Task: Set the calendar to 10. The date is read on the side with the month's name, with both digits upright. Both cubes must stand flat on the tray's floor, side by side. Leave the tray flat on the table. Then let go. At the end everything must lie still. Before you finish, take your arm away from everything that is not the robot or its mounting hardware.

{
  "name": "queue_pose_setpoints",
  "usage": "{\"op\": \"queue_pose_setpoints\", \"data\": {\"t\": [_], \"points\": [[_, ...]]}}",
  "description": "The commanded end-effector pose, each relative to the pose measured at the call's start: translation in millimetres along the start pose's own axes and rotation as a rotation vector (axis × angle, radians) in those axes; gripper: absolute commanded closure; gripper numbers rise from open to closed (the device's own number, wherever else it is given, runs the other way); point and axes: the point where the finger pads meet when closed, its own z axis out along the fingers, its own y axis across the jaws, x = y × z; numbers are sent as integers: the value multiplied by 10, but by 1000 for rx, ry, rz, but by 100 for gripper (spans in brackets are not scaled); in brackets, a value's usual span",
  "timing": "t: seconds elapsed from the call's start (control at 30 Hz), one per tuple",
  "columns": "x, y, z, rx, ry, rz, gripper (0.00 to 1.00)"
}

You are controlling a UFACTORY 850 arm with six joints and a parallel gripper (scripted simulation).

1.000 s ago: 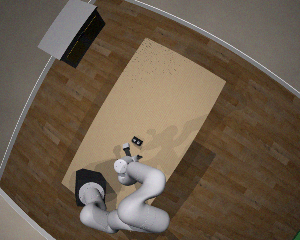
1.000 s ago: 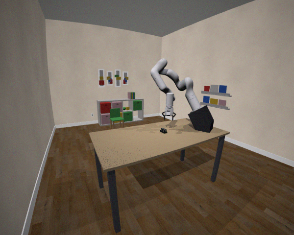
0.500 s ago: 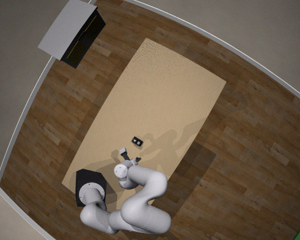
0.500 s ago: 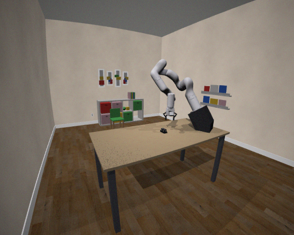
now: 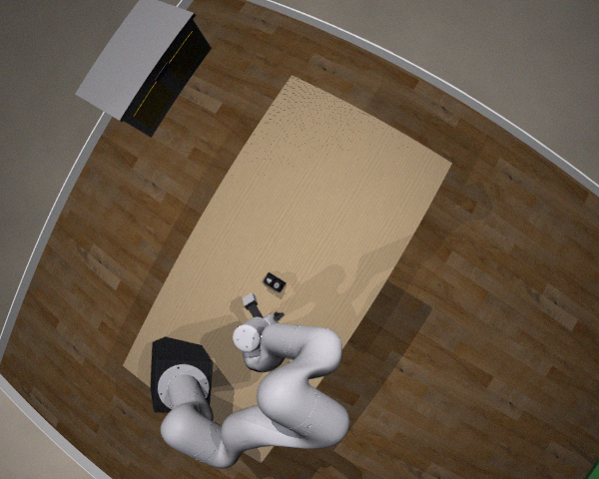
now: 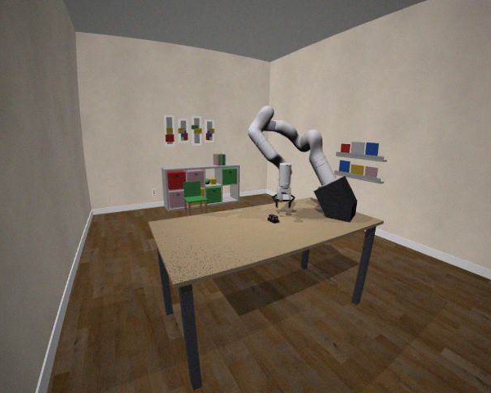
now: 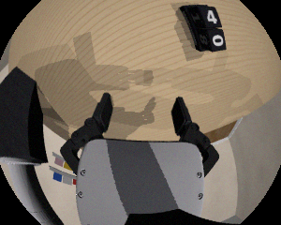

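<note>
The calendar (image 7: 204, 26) is a small black tray with two black cubes side by side, whose top faces show 4 and 0 in the wrist view. It stands on the wooden table and also shows in the overhead view (image 5: 275, 281) and in the room view (image 6: 273, 219). My gripper (image 7: 142, 102) (image 5: 263, 310) is open and empty. It hangs above the bare table, apart from the calendar, on the side towards the arm's base. The side with the month's name is too small to read.
The black robot base (image 6: 335, 198) stands on the table's corner behind the gripper. The near table edge lies close to the arm (image 5: 290, 396). A shelf unit and a green chair (image 6: 194, 195) stand far off by the wall.
</note>
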Motion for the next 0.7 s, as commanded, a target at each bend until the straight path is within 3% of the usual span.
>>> {"op": "queue_pose_setpoints", "data": {"t": [0.0, 0.23, 0.67], "points": [[3, 6, 42, -2, 1, 0, 0], [3, 7, 85, -2, 1, 0, 0], [3, 7, 378, -2, 1, 0, 0]]}}
